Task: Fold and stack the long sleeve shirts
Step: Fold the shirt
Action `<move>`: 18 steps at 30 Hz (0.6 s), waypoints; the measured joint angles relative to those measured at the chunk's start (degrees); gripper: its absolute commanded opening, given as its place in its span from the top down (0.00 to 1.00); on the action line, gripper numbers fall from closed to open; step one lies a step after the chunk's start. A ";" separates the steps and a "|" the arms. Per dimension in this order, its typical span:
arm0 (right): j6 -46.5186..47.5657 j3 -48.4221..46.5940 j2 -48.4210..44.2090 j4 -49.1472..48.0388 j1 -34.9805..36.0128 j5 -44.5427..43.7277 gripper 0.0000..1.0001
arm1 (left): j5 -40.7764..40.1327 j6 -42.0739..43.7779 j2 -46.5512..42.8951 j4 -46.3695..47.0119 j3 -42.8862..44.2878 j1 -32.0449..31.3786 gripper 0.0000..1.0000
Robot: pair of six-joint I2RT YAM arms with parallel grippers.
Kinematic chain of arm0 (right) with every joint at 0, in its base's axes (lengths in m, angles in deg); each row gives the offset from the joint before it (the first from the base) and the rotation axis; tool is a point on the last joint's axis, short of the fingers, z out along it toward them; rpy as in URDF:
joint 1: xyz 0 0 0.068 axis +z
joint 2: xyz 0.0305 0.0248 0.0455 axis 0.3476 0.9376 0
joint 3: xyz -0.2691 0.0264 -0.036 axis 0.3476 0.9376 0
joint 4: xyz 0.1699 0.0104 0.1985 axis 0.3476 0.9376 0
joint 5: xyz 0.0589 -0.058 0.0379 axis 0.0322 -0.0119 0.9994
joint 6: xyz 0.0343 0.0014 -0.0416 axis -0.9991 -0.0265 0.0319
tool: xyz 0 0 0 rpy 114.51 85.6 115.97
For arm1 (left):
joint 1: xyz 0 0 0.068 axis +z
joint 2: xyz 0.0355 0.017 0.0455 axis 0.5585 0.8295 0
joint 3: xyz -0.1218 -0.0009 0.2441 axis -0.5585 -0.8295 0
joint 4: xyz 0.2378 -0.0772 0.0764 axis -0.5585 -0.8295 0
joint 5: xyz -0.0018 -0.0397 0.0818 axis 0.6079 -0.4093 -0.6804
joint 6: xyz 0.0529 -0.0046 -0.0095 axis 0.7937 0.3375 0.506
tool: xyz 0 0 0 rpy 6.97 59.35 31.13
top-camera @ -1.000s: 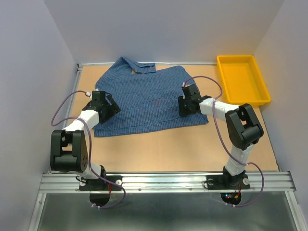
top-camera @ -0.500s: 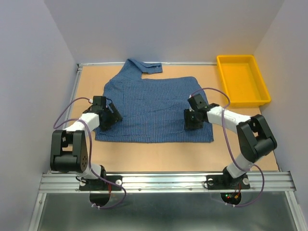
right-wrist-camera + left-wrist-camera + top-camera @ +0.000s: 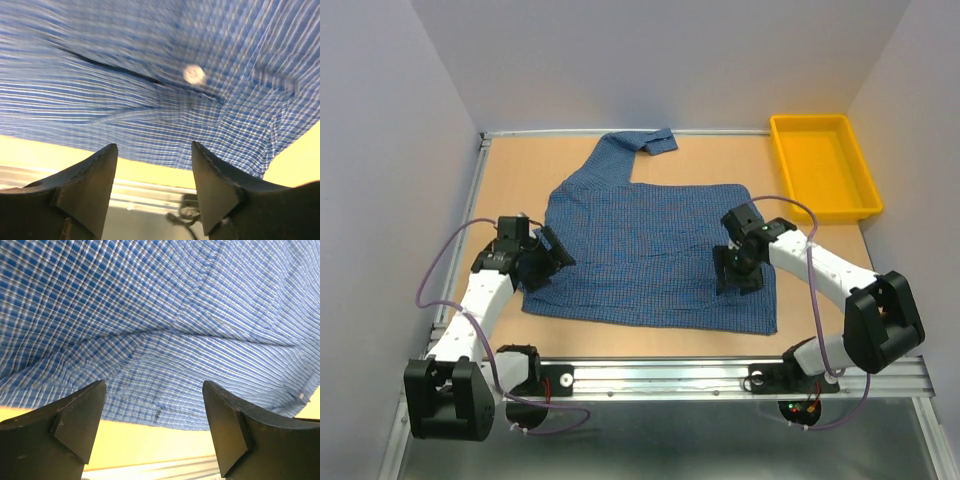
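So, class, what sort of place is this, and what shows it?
Probably a robotics lab cell: plain white walls box in the table, with a left arm and right arm bolted to a metal rail.

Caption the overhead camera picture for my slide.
Blue checked shirt spread on the table, left arm and right arm at its sides, jaws open; yellow tray far right.

Spread jaws frame the checked shirt (image 3: 165,315) on the table (image 3: 145,440).

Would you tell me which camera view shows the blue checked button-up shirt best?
The top external view: the whole blue checked shirt lies spread out there. Both wrist views show only close patches of its cloth.
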 measured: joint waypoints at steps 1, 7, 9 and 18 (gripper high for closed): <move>0.46 -2.32 0.22 1.38 -0.24 -0.57 0.33 | -0.63 0.31 0.11 -1.20 1.79 0.00 0.09; 5.33 -20.87 5.64 0.59 -9.40 -1.53 0.32 | -5.40 7.28 12.39 0.68 21.42 0.48 0.09; 6.88 -25.62 8.83 -1.16 -13.31 -1.53 0.32 | -6.38 11.21 19.34 5.25 28.22 0.83 0.09; 8.92 -35.04 23.23 -11.65 -25.03 5.11 0.36 | -6.82 27.98 46.36 13.51 48.96 1.62 0.09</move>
